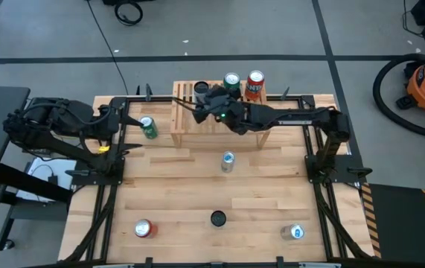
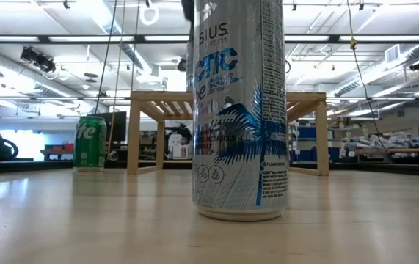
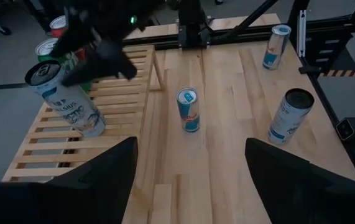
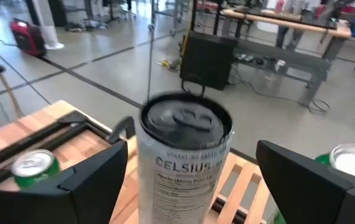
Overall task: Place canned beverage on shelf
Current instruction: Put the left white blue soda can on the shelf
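The right end effector (image 1: 211,97) reaches across the back of the desk (image 1: 197,186) to the shelf (image 1: 184,119). A white and black Celsius can (image 3: 65,98) stands on the slatted top of the shelf, near its left end. In the right wrist view the same can sits right in the middle between the two dark fingers (image 4: 90,180), and there is a gap on each side of it. So the right end effector is open and holds nothing; it looks like the can is already set down. In the left wrist view the can looks a bit tilted, but that may just be the angle of the camera, so I cannot say if it stands fully straight. Its long side points up, with the top toward the camera. Two more cans, a green one (image 1: 231,81) and a red one (image 1: 254,84), stand on the shelf to the right of it. The right arm is much nearer to the can than the left arm. To get away, the right end effector would need to pull straight back or up so the fingers do not knock the can over. The left end effector (image 1: 120,123) waits at the left edge of the desk, open and empty, beside a green can (image 1: 148,128) on the desk.
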You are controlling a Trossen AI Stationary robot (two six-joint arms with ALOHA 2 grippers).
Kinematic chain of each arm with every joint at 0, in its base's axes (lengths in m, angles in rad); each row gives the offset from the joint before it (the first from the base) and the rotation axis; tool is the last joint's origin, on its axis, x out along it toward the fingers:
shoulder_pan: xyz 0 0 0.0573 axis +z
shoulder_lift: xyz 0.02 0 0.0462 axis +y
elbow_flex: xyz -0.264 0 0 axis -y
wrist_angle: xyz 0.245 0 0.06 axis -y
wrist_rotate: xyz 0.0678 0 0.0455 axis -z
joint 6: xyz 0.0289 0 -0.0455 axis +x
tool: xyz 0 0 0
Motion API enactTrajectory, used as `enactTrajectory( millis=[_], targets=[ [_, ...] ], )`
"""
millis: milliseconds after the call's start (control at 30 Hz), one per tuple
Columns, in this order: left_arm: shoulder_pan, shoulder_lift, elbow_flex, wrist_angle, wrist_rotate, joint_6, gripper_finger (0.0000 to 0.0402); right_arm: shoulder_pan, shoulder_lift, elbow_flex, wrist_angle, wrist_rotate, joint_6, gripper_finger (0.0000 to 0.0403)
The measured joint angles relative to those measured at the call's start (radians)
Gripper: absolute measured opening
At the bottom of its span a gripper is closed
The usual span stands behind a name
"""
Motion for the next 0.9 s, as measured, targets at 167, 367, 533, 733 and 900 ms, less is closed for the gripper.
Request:
enactTrajectory(
  millis=[167,367,533,733,900],
  targets=[
    [0.0,0.0,0.0,0.0,0.0,-0.001,0.0299,0.013,-0.082,0.0,0.023,-0.016,-0.046,0.0364],
    [0.0,0.0,0.0,-0.002,0.0,-0.037,0.0299,0.039,-0.206,0.0,0.104,-0.15,-0.119,0.0364],
    [0.0,0.0,0.0,-0.03,-0.028,-0.066,0.0299,0.02,-0.29,0.014,0.114,-0.211,-0.142,0.0364],
    [0.007,0.0,0.0,-0.031,-0.158,-0.107,0.0299,-0.063,-0.322,0.116,-0.096,-0.37,-0.112,0.0364],
    [0.048,0.0,0.0,-0.031,-0.16,-0.124,0.0299,-0.117,-0.322,0.159,-0.156,-0.489,-0.074,0.0364]
  ],
)
